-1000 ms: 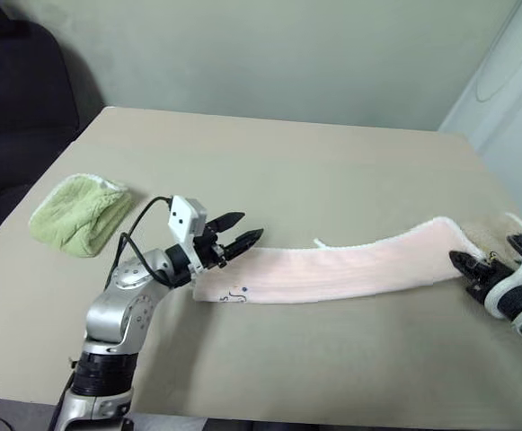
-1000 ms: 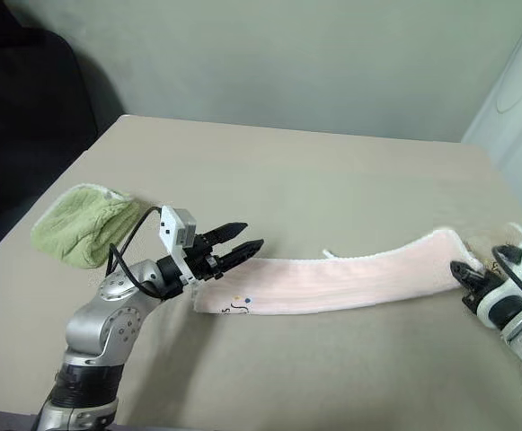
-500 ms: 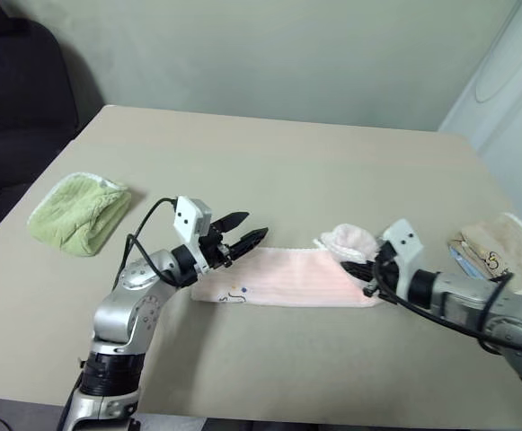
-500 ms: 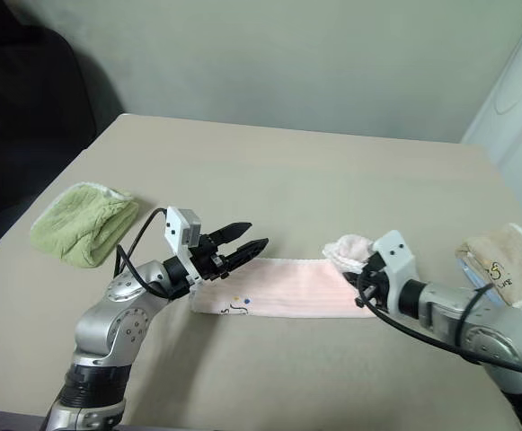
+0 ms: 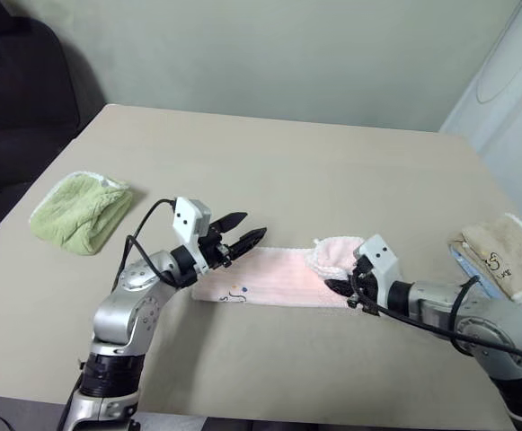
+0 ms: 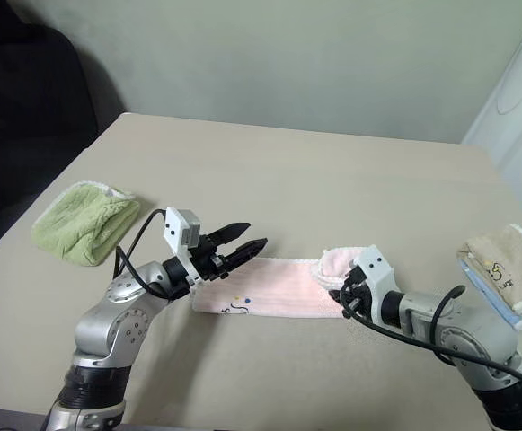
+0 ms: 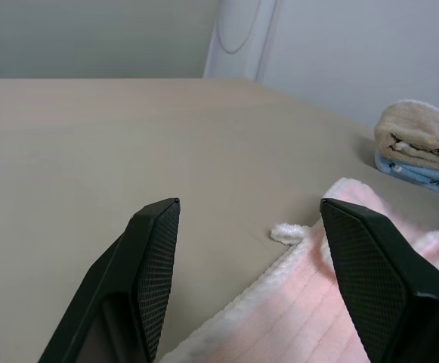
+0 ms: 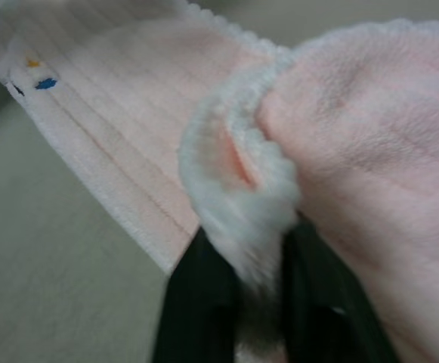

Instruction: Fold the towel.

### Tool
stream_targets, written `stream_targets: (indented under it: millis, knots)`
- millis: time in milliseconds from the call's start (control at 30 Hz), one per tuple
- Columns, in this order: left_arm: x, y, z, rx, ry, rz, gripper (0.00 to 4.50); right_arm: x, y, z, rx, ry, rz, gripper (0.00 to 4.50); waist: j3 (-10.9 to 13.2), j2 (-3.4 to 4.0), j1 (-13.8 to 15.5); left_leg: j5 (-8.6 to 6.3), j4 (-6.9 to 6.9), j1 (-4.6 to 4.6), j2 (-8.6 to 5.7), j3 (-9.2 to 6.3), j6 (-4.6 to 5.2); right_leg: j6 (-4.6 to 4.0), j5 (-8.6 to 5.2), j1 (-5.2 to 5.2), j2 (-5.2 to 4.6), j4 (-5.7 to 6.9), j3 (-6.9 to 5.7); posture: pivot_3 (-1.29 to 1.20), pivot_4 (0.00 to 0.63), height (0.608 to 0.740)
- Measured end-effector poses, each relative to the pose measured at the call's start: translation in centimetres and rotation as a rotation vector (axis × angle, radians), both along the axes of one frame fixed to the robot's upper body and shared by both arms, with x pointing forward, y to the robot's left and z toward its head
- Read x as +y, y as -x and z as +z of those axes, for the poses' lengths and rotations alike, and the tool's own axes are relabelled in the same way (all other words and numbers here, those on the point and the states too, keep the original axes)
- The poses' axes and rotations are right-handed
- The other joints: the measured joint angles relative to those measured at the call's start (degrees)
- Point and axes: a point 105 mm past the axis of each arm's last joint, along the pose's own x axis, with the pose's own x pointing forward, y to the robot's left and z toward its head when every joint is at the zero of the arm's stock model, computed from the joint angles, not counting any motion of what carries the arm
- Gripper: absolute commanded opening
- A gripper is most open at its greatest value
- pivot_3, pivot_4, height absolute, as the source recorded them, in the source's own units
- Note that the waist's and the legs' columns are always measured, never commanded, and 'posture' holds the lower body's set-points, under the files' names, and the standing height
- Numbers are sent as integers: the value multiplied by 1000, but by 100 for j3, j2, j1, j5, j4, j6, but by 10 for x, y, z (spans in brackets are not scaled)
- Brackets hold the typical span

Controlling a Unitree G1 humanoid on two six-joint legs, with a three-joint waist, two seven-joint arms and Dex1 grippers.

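The towel (image 5: 283, 278) is laid on the table (image 5: 332, 171) – its folded-over end is pinched by the right gripper (image 5: 340, 287), while the left gripper (image 5: 243, 241) is held spread above the other end.

Pale pink towel (image 5: 283, 274), right end folded over

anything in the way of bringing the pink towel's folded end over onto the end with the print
Nothing visible lies on the towel between the end in the right end effector and the printed end, but the open left end effector hovers there.
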Motion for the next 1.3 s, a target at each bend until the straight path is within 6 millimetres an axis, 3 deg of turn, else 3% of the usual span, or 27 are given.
stream_targets:
  millis: [167, 267, 433, 533, 667, 800, 900, 1033, 1300]
  knots:
    - [0, 0, 1, -2, 0, -4, 3211, -1, 3, 9, -10, -67, 4, 3368, 0, 0, 3, 1, 0, -2, -1, 1, -1, 1, -1, -1, 0, 0, 0, 0, 150, 740]
    - [-1, 0, 1, -3, -2, -13, 3211, -7, 10, 25, -57, -119, 16, 3368, 0, -1, 12, 1, -1, -3, -4, -2, -2, -4, 1, 1, 0, 0, -1, 0, 150, 740]
    - [2, -1, -1, 5, -3, -11, 3211, -37, 22, 37, -71, -132, -12, 3368, 1, -4, 15, 0, -2, -4, -4, 2, -4, 14, -20, 1, -1, -4, 2, 0, 150, 740]
    - [3, -2, -2, 10, -1, -10, 3211, -45, 20, 46, -116, -130, -20, 2798, 3, -5, -4, 1, -2, -1, -2, 1, -5, 34, -33, -1, 1, -2, 2, 0, 150, 740]
    - [2, -4, 0, 7, 4, -16, 3211, -61, -7, 50, -195, -73, -101, 1440, 6, -6, -43, 5, -1, 1, 0, 1, -6, 34, -32, -6, 1, -3, 3, 0, 150, 740]
    - [2, -5, 0, 8, 3, -20, 3211, -42, -25, 49, -241, -130, -58, 14, 6, -3, -52, 7, -10, 4, 2, 0, -4, -13, 16, -7, 2, 3, -1, 0, 150, 740]
    - [5, -5, 0, 8, -4, -12, 3211, -32, -34, 31, -223, -132, -29, 14, 3, -8, -31, 6, -14, 5, 4, -6, -3, -12, 22, -3, 2, 0, -6, 0, 150, 740]
    - [22, -1, 0, 34, 7, 50, 3211, -29, -43, -28, -114, -84, -43, 14, 1, -11, -5, 30, -14, 5, 3, -6, 38, -18, 26, 0, -1, -6, -5, 0, 150, 740]
    - [65, 38, -3, 191, 90, 170, 3211, -22, -49, -41, -227, -59, 2, 14, -7, -18, -58, -7, -17, 49, 6, -5, -22, -22, 11, 21, 5, -6, -2, 0, 150, 740]
